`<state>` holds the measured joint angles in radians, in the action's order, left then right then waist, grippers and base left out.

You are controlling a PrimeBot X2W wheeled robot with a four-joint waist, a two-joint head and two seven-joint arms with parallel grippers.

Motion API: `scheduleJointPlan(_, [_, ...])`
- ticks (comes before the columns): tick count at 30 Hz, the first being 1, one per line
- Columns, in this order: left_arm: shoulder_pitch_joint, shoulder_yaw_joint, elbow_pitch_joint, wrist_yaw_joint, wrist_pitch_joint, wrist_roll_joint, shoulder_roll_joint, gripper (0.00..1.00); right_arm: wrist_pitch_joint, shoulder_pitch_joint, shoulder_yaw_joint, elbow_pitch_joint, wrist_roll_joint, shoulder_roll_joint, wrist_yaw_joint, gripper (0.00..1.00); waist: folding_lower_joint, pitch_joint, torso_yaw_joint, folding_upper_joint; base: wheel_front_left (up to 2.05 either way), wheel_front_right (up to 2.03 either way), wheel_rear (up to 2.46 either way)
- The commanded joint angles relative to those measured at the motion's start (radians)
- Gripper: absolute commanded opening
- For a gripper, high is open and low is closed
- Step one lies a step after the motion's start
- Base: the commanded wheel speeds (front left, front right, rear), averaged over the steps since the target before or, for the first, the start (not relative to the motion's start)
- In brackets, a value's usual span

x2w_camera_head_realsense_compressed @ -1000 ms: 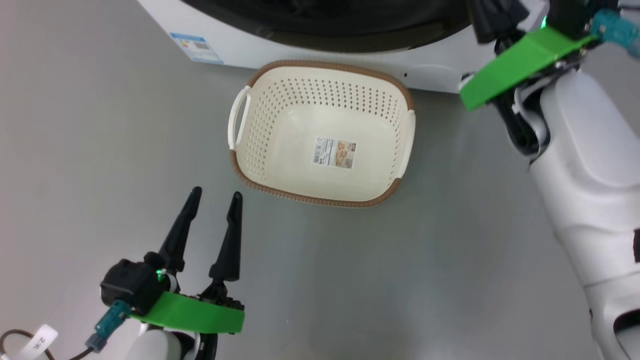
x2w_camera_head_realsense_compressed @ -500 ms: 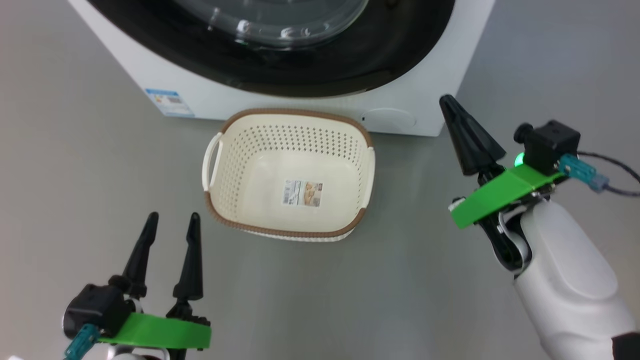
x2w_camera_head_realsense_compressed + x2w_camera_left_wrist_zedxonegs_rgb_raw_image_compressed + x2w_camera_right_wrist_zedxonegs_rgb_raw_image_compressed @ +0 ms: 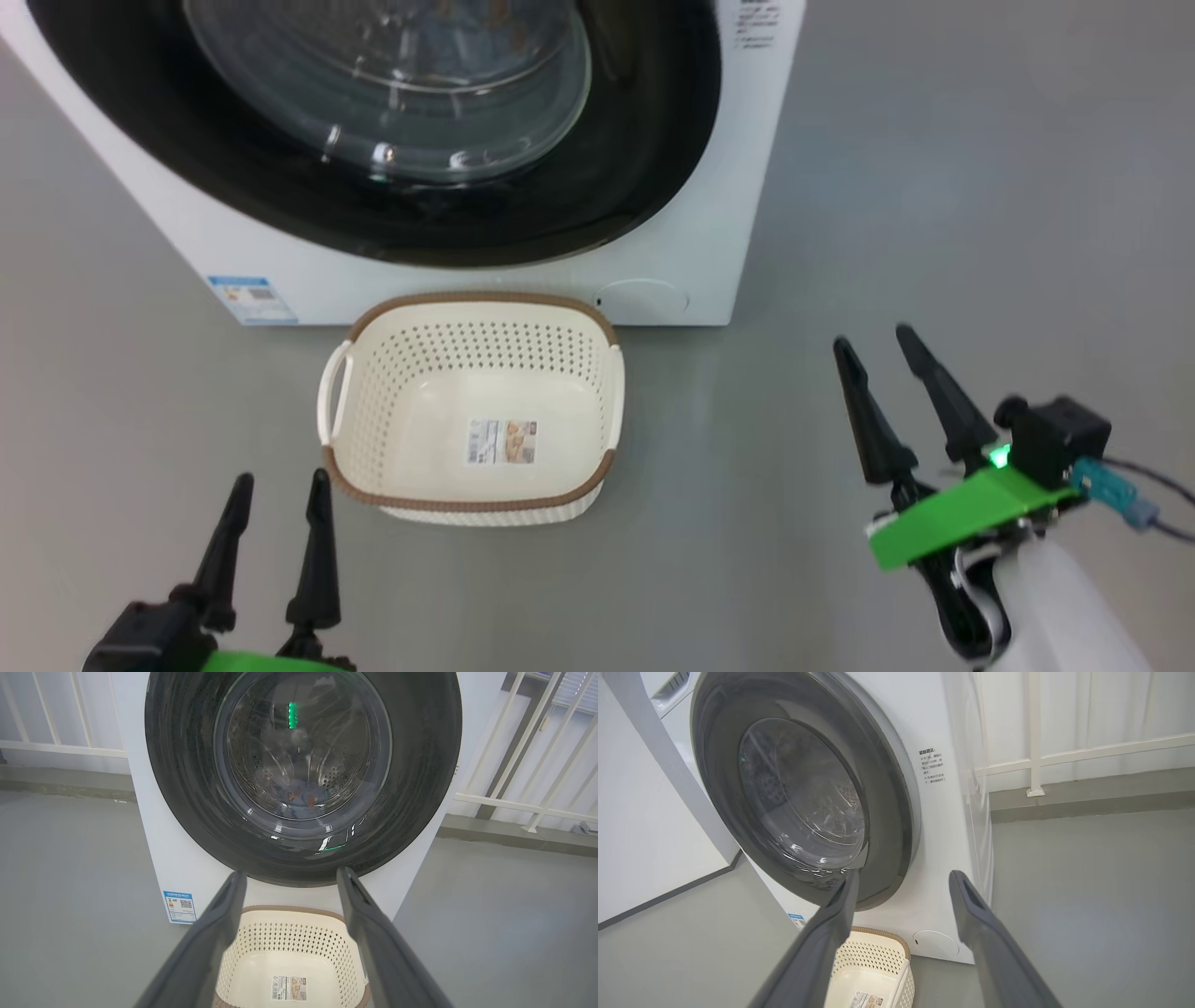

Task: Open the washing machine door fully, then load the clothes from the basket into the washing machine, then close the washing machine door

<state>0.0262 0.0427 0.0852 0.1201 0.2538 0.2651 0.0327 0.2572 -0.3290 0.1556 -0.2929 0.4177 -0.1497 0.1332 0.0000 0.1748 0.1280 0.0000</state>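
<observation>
Glossy black rim, bulging clear glass: the washing machine door (image 3: 644,168) sat shut on the white washing machine (image 3: 719,233) at the top of the head view. Behind the glass, bluish clothes (image 3: 299,800) lay low in the perforated steel drum (image 3: 332,777). Below centre stood the cream perforated basket (image 3: 476,299), brown woven-look rim, just before the machine. The left gripper (image 3: 280,478) at lower left and the right gripper (image 3: 872,338) at lower right both had their fingers spread, gripping nothing.

Blue sticker (image 3: 180,906) with QR code, low on the washing machine (image 3: 154,858), left of the left gripper (image 3: 290,873); label (image 3: 502,441) inside the basket (image 3: 476,299); printed lines (image 3: 931,765) above the right gripper (image 3: 903,877). None legible.
</observation>
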Motion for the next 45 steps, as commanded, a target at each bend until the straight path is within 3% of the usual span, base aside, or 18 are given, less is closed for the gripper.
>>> scheduleJointPlan(1, [-0.003,-0.04,-0.021,0.002,0.008,-0.015,0.018,1.0,0.004,0.027,0.012,0.036,-0.012,0.012,-0.002,1.0,0.0,-0.044,-0.043,0.0,0.0,0.0,0.0])
scheduleJointPlan(16, [-0.082,-0.077,-0.01,-0.003,0.008,-0.059,0.018,1.0,0.005,0.234,-0.094,0.126,-0.079,0.062,-0.002,1.0,0.0,-0.117,-0.1,0.0,0.0,0.0,0.0])
scheduleJointPlan(45, [-0.141,-0.105,-0.032,-0.048,0.008,-0.071,0.018,1.0,0.005,0.314,-0.148,0.126,-0.125,0.099,-0.002,1.0,0.0,-0.177,-0.094,0.0,0.0,0.0,0.0])
